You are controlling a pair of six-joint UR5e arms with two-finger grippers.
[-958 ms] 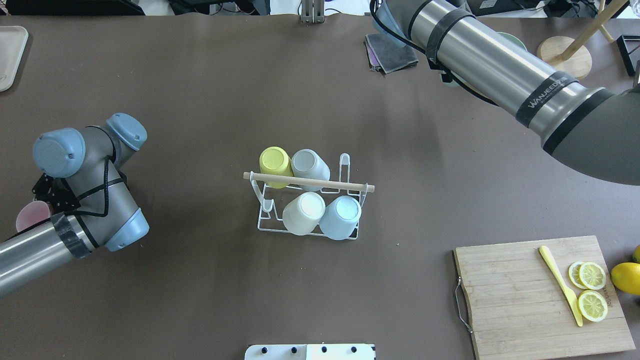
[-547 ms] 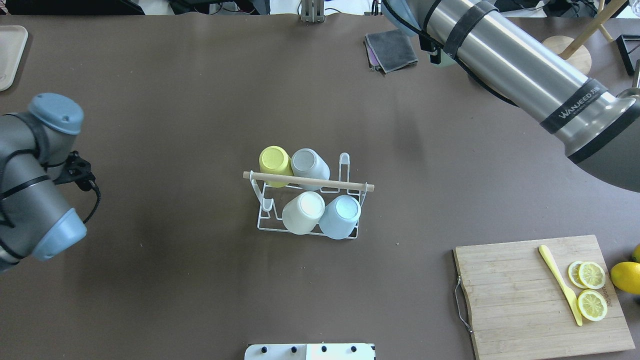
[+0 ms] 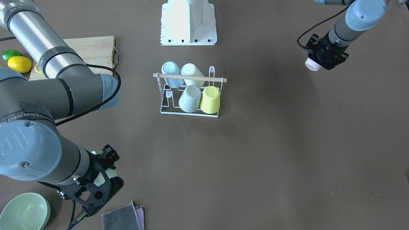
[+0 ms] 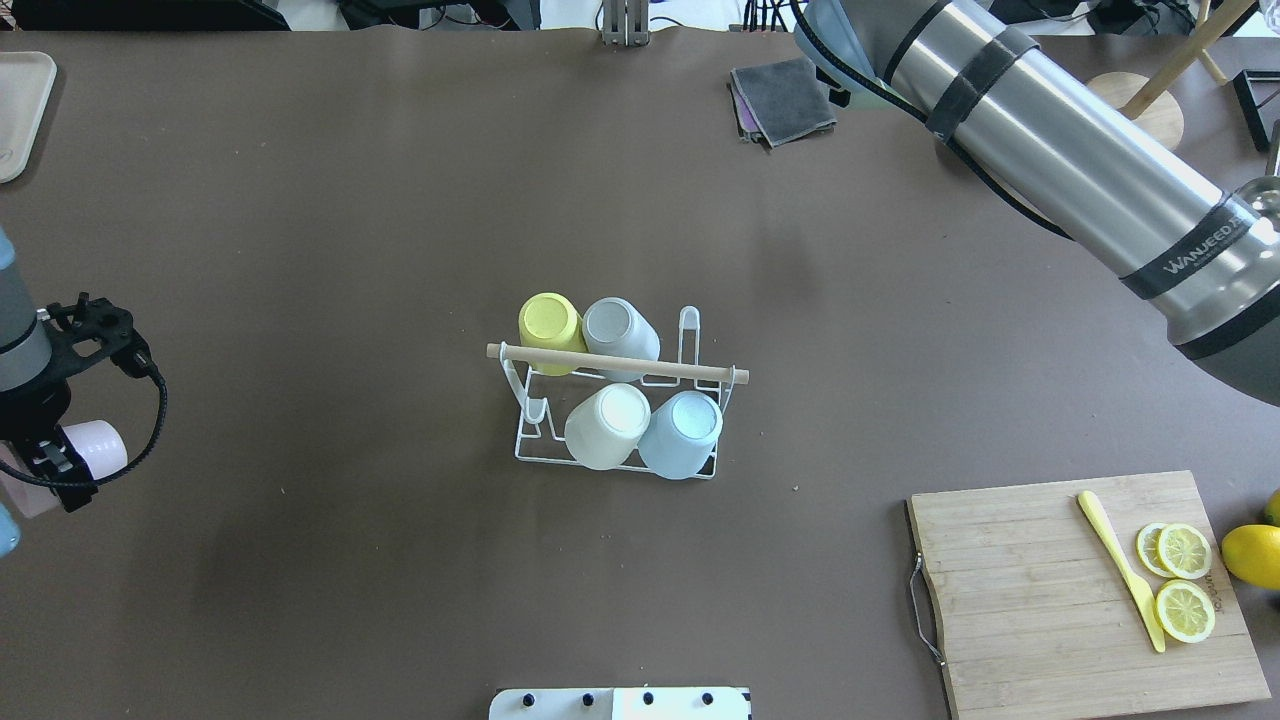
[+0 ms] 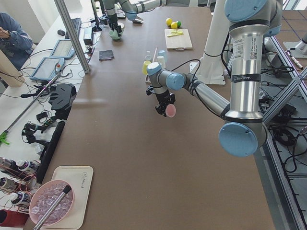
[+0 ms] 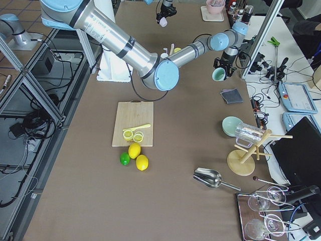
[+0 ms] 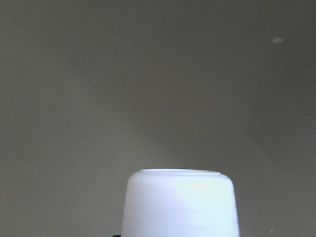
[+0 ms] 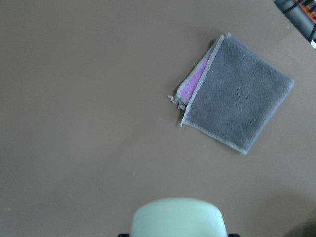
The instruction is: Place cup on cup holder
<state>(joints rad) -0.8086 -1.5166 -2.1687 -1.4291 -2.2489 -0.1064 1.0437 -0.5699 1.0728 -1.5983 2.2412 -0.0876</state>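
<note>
The white wire cup holder point(image 4: 615, 363) with a wooden rod handle stands mid-table, also in the front view point(image 3: 190, 77). Yellow, grey, white and light blue cups sit upturned on its prongs. My left gripper point(image 4: 72, 455) is shut on a pale pink cup point(image 4: 98, 447) at the table's left side, far from the holder; it also shows in the front view point(image 3: 311, 65) and the left wrist view point(image 7: 180, 202). My right gripper point(image 3: 101, 179) is shut on a pale green cup point(image 8: 178, 217) above the far right of the table, beside a folded grey cloth point(image 8: 237, 98).
A wooden cutting board point(image 4: 1040, 600) with lemon slices and a yellow knife lies at front right, lemons beside it. A green bowl point(image 3: 24, 212), a wooden mug tree point(image 4: 1130, 110) and a beige tray point(image 4: 20, 110) sit along the far edge.
My left arm has drawn back toward the left edge and turned, so its gripper and the pink cup now show. My right gripper has shifted farther back and left.
</note>
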